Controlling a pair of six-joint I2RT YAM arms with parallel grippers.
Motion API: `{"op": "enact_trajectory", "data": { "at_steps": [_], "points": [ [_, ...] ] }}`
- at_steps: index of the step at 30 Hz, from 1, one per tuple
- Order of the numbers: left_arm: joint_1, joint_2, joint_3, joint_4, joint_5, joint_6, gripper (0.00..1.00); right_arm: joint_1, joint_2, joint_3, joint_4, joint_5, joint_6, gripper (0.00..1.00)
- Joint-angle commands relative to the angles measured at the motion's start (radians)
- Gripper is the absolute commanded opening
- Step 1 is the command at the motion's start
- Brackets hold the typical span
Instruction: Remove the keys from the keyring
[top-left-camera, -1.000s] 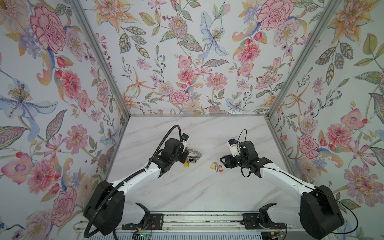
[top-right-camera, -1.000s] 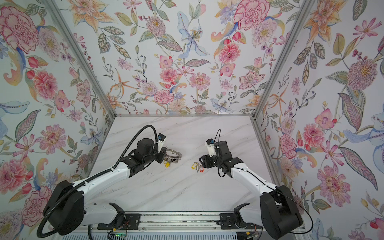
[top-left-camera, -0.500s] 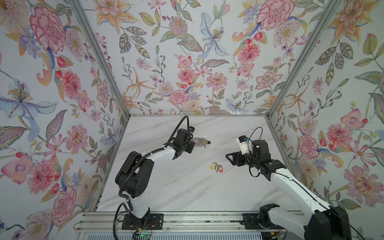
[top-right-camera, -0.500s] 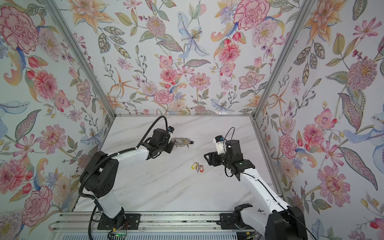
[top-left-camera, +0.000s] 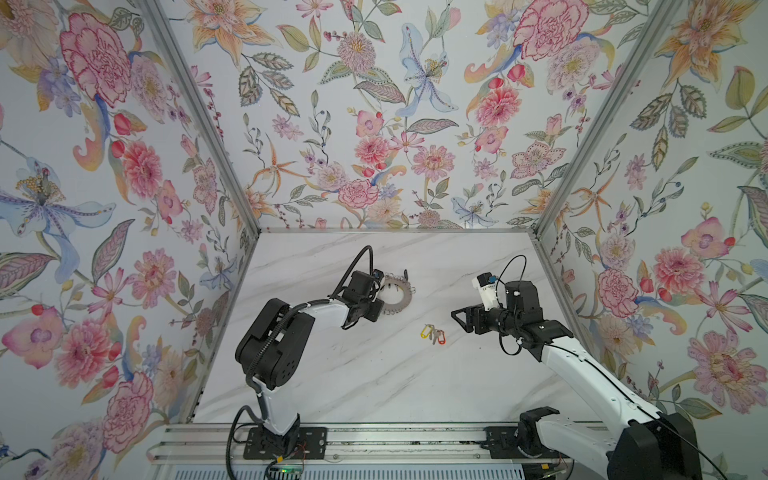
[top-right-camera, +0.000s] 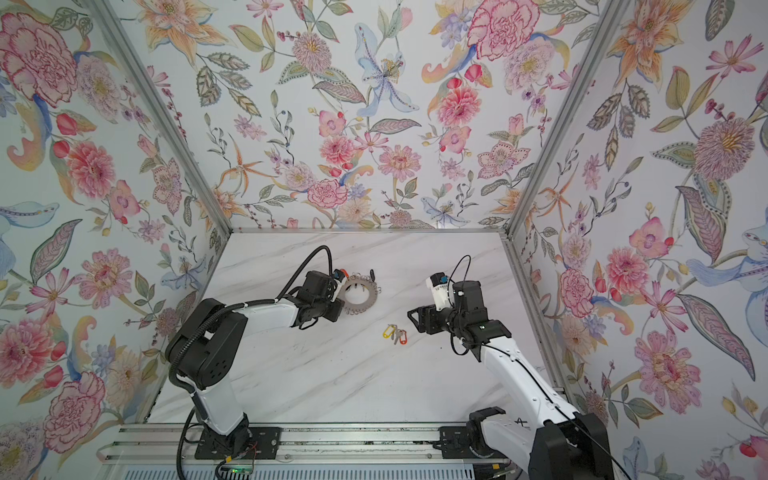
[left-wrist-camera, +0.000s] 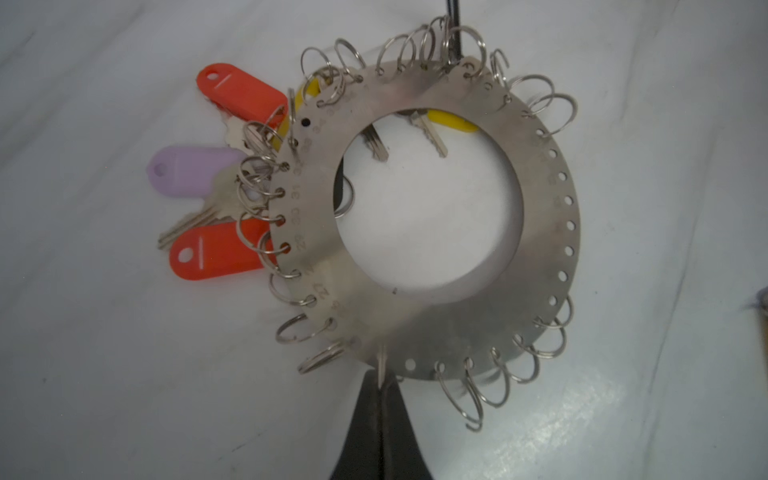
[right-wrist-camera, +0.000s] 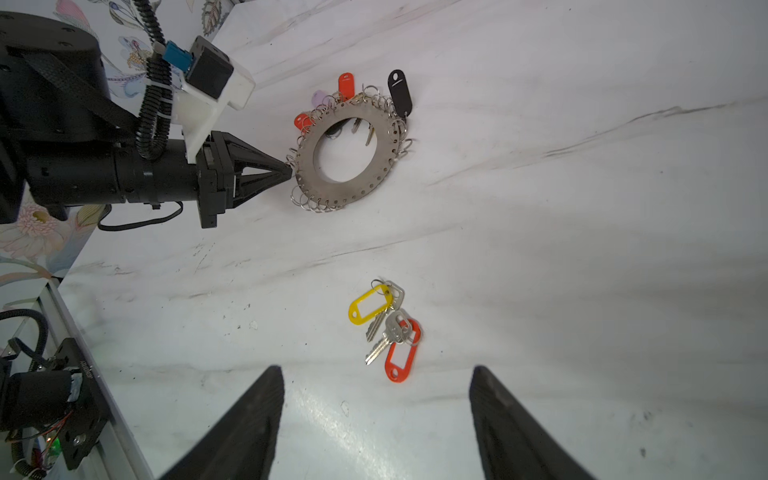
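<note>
left claw (left-wrist-camera: 380, 376) pinching the rim of the keyring (left-wrist-camera: 540, 216), far-centre on the surface (top-left-camera: 374, 374). right claw (right-wrist-camera: 376, 370) spread, empty, above two freed keys (right-wrist-camera: 384, 328). more tagged keys (left-wrist-camera: 232, 97) hang from its loops (left-wrist-camera: 478, 395). risk: thin edge pinch slips, or disc pivots when a key is tugged; crowded loops snag.

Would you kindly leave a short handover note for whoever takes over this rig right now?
Left pincer: shut on the keyring rim.
Right pincer: open, empty, near the loose keys.
Done: yellow-tagged key and red-tagged key lie free on the table.
Left: tagged keys hang on the keyring, with red tags, lilac tag, yellow tag.
</note>
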Motion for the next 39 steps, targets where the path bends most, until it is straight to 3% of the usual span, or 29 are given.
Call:
{"op": "enact_trajectory", "data": {
  "at_steps": [1, 5, 11, 15, 22, 23, 26, 30, 37, 39],
  "points": [
    [0.003, -0.03, -0.021, 0.028, 0.016, -0.017, 0.01, -0.002, 0.006, -0.012, 0.028, -0.029, -0.015, 0.73],
    [0.004, -0.074, -0.03, 0.02, 0.008, -0.014, 0.2, -0.005, -0.014, -0.019, 0.039, -0.04, -0.02, 0.77],
    [0.01, -0.238, -0.054, -0.038, -0.061, 0.036, 0.67, -0.049, -0.065, -0.041, 0.089, -0.024, -0.031, 0.96],
    [0.021, -0.399, -0.164, 0.026, -0.206, 0.095, 0.99, -0.103, -0.084, -0.084, 0.141, 0.12, -0.074, 0.99],
    [0.186, -0.492, -0.383, 0.284, -0.41, 0.149, 0.99, -0.148, -0.07, -0.258, 0.464, 0.343, -0.154, 0.99],
    [0.212, -0.493, -0.374, 0.254, -0.422, 0.148, 0.99, -0.148, -0.045, -0.273, 0.498, 0.375, -0.172, 0.99],
    [0.284, -0.473, -0.441, 0.417, -0.424, 0.198, 0.99, -0.155, 0.053, -0.319, 0.65, 0.412, -0.214, 0.99],
    [0.334, -0.395, -0.561, 0.739, -0.386, 0.246, 0.99, -0.171, 0.194, -0.371, 0.92, 0.402, -0.244, 0.99],
    [0.344, -0.305, -0.558, 0.939, -0.347, 0.315, 0.99, -0.2, 0.329, -0.342, 1.115, 0.35, -0.277, 0.99],
    [0.351, -0.29, -0.519, 0.87, -0.322, 0.31, 0.99, -0.236, 0.379, -0.322, 1.138, 0.284, -0.252, 0.99]
  ]
}}
